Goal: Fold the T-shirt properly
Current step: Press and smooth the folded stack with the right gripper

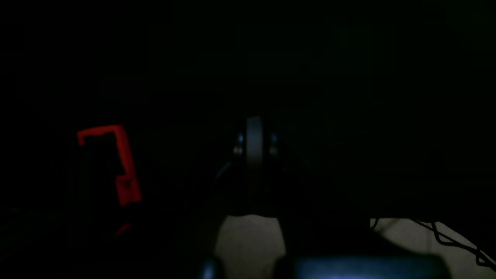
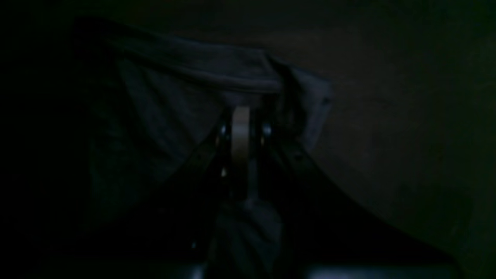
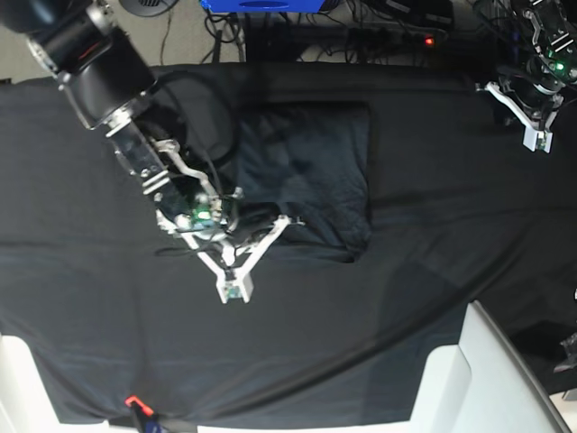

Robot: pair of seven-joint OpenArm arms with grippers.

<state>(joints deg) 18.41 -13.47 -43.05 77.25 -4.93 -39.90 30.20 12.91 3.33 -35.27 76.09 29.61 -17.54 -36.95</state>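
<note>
Overhead view, read left to right. At the left of the pic the right arm reached down from the top corner over a black tablecloth [image 3: 469, 234]. The right gripper [image 3: 236, 257] sat at the near-left edge of the T-shirt [image 3: 311, 171], its white jaws drawn together to a narrow V. In the right wrist view the jaws stood closed w/ a bunched fold of grey cloth [image 2: 240, 83] pinched betw. them & more fabric draped to the left of the fingers. So the right gripper was clamped on the shirt's edge.

The shirt lay just beyond & to the right of that gripper, already a rough rectangle, dark heathered knit on the darker tablecloth, w/ the near-right corner wrinkled.

Far right, top corner: the left gripper [image 3: 532, 122] hung well apart from the shirt, just inside the tablecloth's far edge. Its wrist view was nearly black; the jaws read as shut, w/ nothing seen held. A red bracket [image 1: 116, 162] showed to their left.

Risks, as judgement:
- Pinch may have caught only the top layer, so lifting would peel the fold open.
- Tablecloth could be nipped along w/ the shirt, dragging everything.
- One-handed pull may skew the rectangle, since the far edge was unsupported.
</note>
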